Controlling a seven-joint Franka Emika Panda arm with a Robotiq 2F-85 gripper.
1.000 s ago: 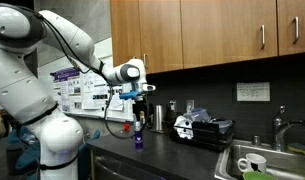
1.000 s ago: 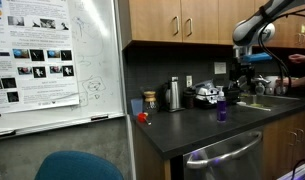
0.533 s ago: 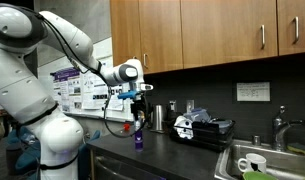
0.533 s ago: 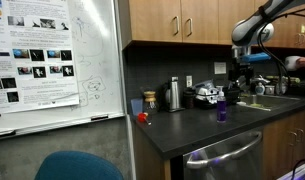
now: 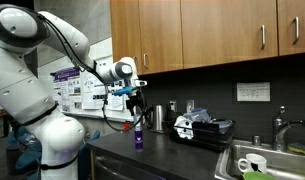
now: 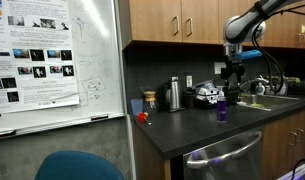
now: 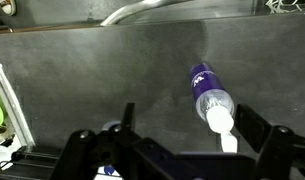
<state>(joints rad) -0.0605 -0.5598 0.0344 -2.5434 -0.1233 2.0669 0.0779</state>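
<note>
Purple bottle (image 7: 205, 88), dark grey counter (image 7: 82, 80)

Exterior views differ in angle, share bottle (image 5: 138, 139); wrist view looks down.

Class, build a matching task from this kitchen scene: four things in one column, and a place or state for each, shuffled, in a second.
1. small purple bottle with a white cap
2. tall steel flask
3. white mug
4. robot gripper

A. open, above the bottle
B. inside the steel sink
C. upright on the dark countertop
D. against the dark back wall

Pairs: 1-C, 2-D, 3-B, 4-A
</note>
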